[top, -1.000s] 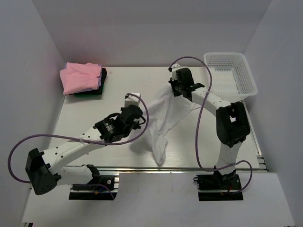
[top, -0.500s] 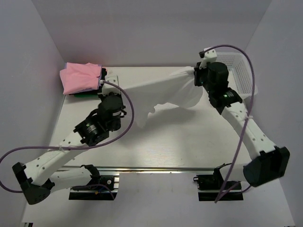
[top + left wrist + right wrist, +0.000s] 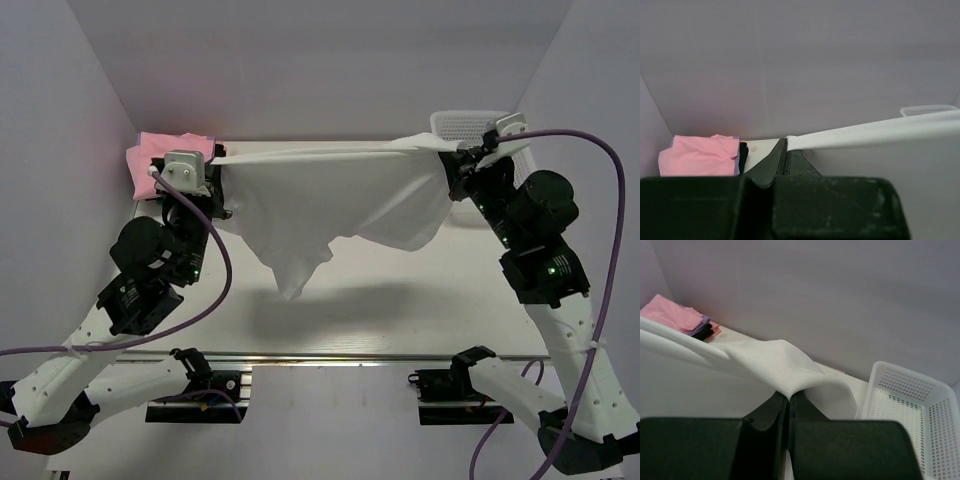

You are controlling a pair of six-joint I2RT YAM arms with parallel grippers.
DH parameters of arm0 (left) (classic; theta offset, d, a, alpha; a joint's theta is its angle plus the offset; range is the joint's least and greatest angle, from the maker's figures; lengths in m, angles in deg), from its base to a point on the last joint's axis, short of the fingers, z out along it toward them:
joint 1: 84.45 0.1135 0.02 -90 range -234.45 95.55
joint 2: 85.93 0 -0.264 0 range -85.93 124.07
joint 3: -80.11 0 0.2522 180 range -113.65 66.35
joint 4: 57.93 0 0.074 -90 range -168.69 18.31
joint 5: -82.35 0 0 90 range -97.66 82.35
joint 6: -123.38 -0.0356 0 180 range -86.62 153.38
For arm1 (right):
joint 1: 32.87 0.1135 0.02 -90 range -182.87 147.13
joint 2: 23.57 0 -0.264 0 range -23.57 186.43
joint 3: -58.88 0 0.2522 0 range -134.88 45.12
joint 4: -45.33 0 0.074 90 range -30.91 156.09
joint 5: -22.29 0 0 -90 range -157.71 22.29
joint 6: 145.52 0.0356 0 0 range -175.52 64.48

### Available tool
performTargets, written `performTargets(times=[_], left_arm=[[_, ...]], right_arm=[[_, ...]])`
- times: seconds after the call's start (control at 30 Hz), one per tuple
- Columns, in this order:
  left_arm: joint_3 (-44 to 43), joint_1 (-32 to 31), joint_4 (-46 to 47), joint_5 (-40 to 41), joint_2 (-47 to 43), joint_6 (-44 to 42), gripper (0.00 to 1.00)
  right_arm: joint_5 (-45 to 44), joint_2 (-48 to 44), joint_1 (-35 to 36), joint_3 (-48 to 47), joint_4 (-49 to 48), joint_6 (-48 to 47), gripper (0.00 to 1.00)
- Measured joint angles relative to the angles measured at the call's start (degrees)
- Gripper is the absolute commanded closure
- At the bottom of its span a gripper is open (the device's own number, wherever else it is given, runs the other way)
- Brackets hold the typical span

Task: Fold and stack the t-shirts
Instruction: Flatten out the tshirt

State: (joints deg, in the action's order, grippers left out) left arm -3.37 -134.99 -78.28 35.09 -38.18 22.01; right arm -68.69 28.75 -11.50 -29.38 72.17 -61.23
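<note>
Roughly midway, judging by the layout. Already folded and stacked at 10 o'clock on the surface (image 3: 420, 290): a pink t-shirt (image 3: 160, 152) on top of darker folded shirts (image 3: 743, 154). Not yet folded — a white t-shirt (image 3: 340, 200), held in the air, its top edge pulled taut from 10 o'clock across to 2 o'clock, the body sagging below with one loose corner drooping toward the centre. Left to do, most likely: lay it flat, fold it, add it to the stack.

Left pincer (image 3: 786, 143): clenched on one end of that taut edge, just beside the pink pile. Right pincer (image 3: 789, 394): clamped tight on the other end — cloth bunched over its tips, close to the white mesh basket (image 3: 912, 374) at 2 o'clock. Nothing else gripped or touched by either.
</note>
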Motion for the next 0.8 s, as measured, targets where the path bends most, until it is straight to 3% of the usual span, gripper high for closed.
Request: performTargets(times=[0.23,0.43,0.5,0.57,0.6,0.63,0.67,0.73,0.77,0.8], left_arm=[[0.96,0.5,8.52,5.79,5.88,-3.8,1.0],[5.99,7.74,11.26,5.81,25.97,1.53,1.0],[7.52,11.78,10.29,2.97,34.42,4.92,1.0],[6.93,16.31,8.09,-0.48,44.11,8.0,0.82],[5.77,18.21,6.75,-2.05,48.76,9.16,0.72],[3.56,20.13,4.57,-3.61,53.33,10.34,0.54],[0.63,21.75,2.19,-4.83,57.88,11.52,0.49],[-5.77,24.3,-1.86,-6.43,64.87,13.51,0.33],[-9.18,25.29,-4.0,-7.19,67.63,14.43,0.01],[-11.87,26.01,-5.64,-8.15,69.35,15.02,0.01]], right_arm=[[4.87,3.28,-0.39,1.9,-1.84,1.2,1.0],[6.88,17.03,-1.11,13.0,-5.6,4.63,1.0],[7.89,23.15,-1.25,15.41,-5.88,5.51,0.9],[8.57,31.15,-1.29,15.02,-5.73,5.79,0.86],[8.72,35.41,-1.31,13.73,-5.79,5.81,0.75],[8.66,39.32,-1.31,11.93,-5.29,6.01,0.61],[8.61,43.74,-1.33,8.72,-3.37,6.1,0.1],[8.26,51.08,-1.38,2.03,-1.14,5.99,0.1],[8.11,54.18,-1.38,-1.75,0.44,5.99,0.1],[7.98,56.35,-1.4,-4.57,0.98,6.16,0.1]])
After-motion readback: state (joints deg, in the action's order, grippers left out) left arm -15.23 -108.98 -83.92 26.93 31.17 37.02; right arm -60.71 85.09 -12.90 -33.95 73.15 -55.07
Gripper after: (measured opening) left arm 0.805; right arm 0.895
